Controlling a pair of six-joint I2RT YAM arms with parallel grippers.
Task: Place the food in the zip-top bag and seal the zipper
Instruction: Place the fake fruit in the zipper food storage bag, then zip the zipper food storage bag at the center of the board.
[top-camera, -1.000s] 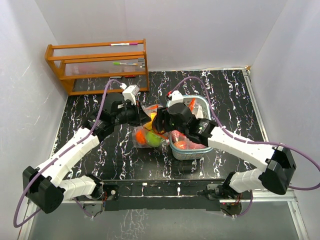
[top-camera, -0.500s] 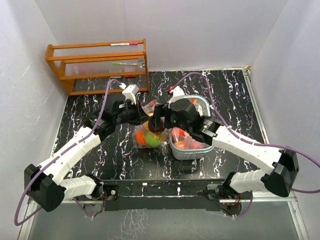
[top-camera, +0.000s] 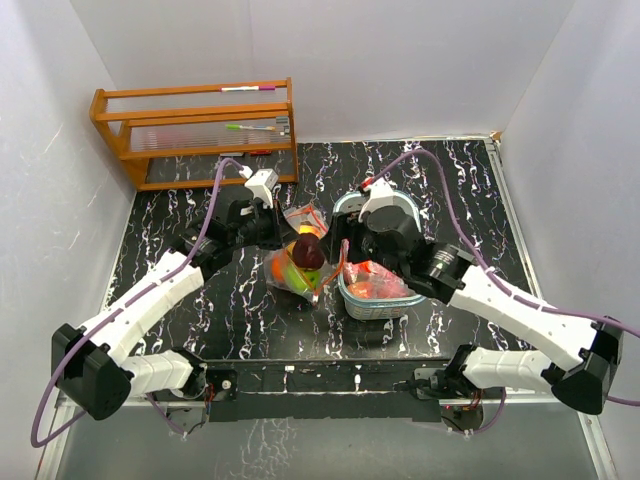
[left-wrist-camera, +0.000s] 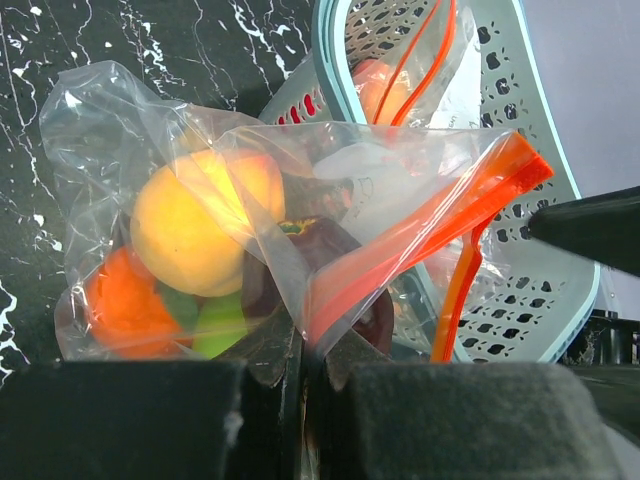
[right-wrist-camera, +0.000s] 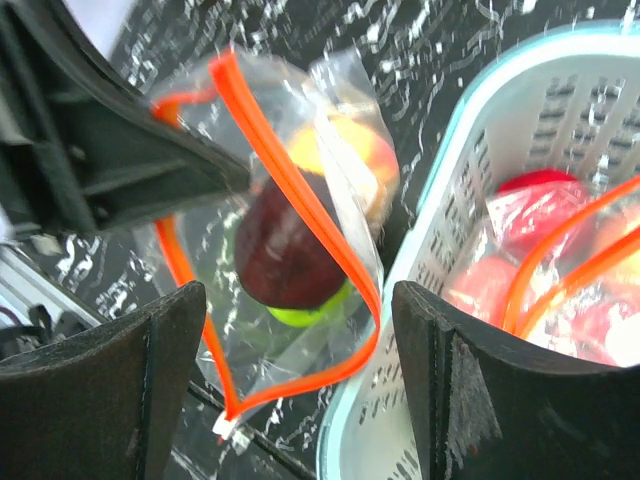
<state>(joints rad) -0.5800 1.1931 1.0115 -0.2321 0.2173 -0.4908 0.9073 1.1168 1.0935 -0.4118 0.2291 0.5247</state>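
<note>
One pincer, the left pincer (left-wrist-camera: 305, 372), is clenched on a fold of the zip-top bag (left-wrist-camera: 95, 130) near its mouth. The bag lies on the desk (top-camera: 220, 310) with food inside: a yellow-orange fruit (left-wrist-camera: 195, 220), a dark purple fruit (right-wrist-camera: 285, 250) and a green fruit (right-wrist-camera: 300, 316) under it. The orange zipper (right-wrist-camera: 295, 195) gapes open. The right pincer (right-wrist-camera: 300, 300) hangs over the bag's mouth, spread wide and holding nothing. Just right of the bag is the blue basket (right-wrist-camera: 470, 200), with red fruit (right-wrist-camera: 535, 185) in it. I think the round fruit could roll out if the left pincer tips or tugs the bag. The zipper could close crooked if the thin plastic bunches up.
</note>
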